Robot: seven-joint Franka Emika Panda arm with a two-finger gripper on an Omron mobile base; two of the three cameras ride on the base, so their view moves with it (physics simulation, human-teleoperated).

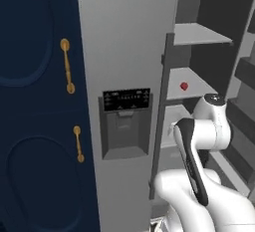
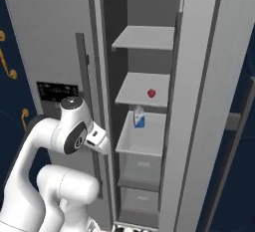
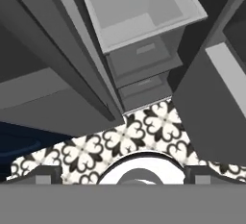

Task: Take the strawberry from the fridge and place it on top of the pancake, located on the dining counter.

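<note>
brightness: my base views are evenly lit, soft and flat, with no visible lamp.
fridge [image 2: 60, 37]: the door face reads pale grey with no glare; its interior back wall goes dark.
shelves [image 2: 144, 89]: they catch more light than the walls around them.
strawberry [image 2: 151, 93]: small, its edges soft.
my arm [image 1: 209, 126]: bright white, smoothly shaded, with no hard highlights.
hand view: dimmer, dark grey panels, the patterned floor [image 3: 144, 131] sharp and high in contrast.
sharpness: mildly soft throughout.

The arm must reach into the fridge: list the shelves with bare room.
Top shelf is bare. The strawberry shelf is bare left of the fruit. The bin below is bare in front of the blue carton. Nowhere is crowded.
</note>
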